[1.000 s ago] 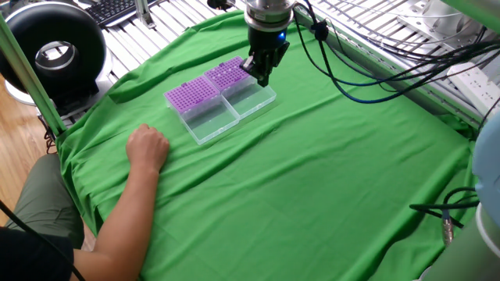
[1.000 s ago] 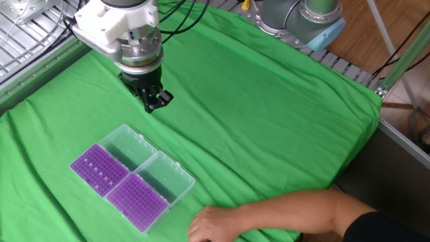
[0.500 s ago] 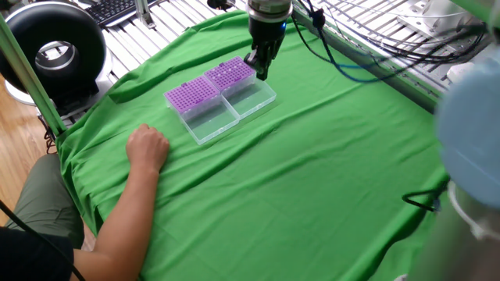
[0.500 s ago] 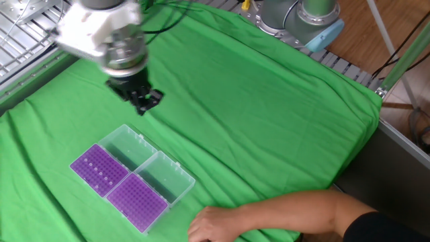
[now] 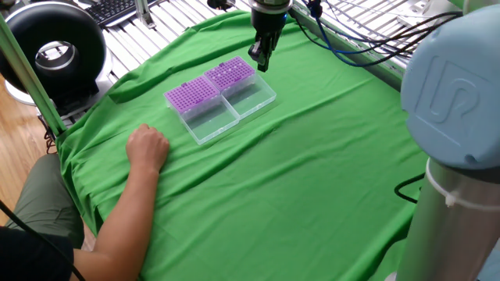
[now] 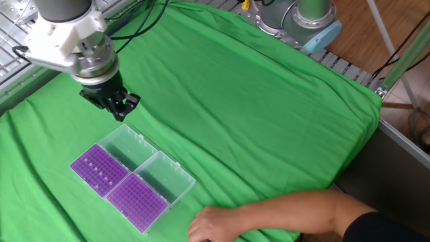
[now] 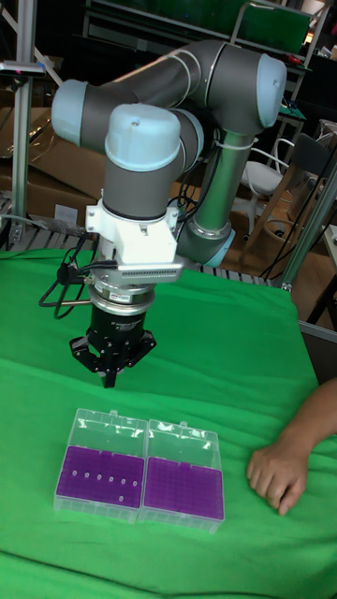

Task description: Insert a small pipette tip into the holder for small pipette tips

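Note:
Two clear boxes with purple racks and open lids lie side by side on the green cloth. One holder point(image 5: 230, 74) point(image 6: 99, 168) point(image 7: 98, 475) shows a few pale spots in its grid. The other holder point(image 5: 192, 94) point(image 6: 136, 199) point(image 7: 183, 487) looks empty. My gripper point(image 5: 260, 62) point(image 6: 121, 111) point(image 7: 109, 376) hangs well above the cloth, beyond the open lid of the spotted holder, pointing down. Its fingers meet in a point, so it is shut. A small pipette tip between them is too small to make out.
A person's hand point(image 5: 147, 146) point(image 6: 218, 225) point(image 7: 276, 473) rests on the cloth beside the empty holder. The arm's large elbow point(image 5: 457, 86) fills the right of one fixed view. Cables point(image 5: 351, 55) trail behind the gripper. A metal grid point(image 5: 375, 23) borders the far side.
The gripper has moved sideways along the far side of the boxes, away from the person's hand. The arm's elbow has swung into one fixed view. Boxes and hand have not moved.

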`<action>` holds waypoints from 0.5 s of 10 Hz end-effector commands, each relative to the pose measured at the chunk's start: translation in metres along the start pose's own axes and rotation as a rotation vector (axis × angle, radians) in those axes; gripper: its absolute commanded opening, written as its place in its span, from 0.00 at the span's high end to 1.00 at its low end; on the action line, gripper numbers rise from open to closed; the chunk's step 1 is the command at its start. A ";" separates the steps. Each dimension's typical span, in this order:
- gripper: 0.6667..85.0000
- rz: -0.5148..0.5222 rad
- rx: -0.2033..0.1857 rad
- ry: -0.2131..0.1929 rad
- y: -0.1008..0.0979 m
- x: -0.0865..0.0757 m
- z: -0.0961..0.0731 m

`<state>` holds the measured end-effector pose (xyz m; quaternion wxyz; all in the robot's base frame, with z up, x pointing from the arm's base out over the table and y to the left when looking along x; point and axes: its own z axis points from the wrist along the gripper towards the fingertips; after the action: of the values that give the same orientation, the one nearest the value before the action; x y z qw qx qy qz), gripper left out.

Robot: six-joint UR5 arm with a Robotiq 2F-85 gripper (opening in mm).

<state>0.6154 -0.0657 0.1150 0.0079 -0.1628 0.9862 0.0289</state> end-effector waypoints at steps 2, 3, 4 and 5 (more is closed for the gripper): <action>0.80 0.166 -0.029 -0.020 0.002 -0.007 0.000; 0.80 0.135 -0.033 -0.021 0.003 -0.008 -0.001; 0.84 0.107 0.004 -0.027 -0.007 -0.008 0.000; 0.84 0.061 0.011 -0.033 -0.024 -0.021 0.003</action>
<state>0.6260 -0.0708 0.1130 0.0141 -0.1197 0.9923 0.0302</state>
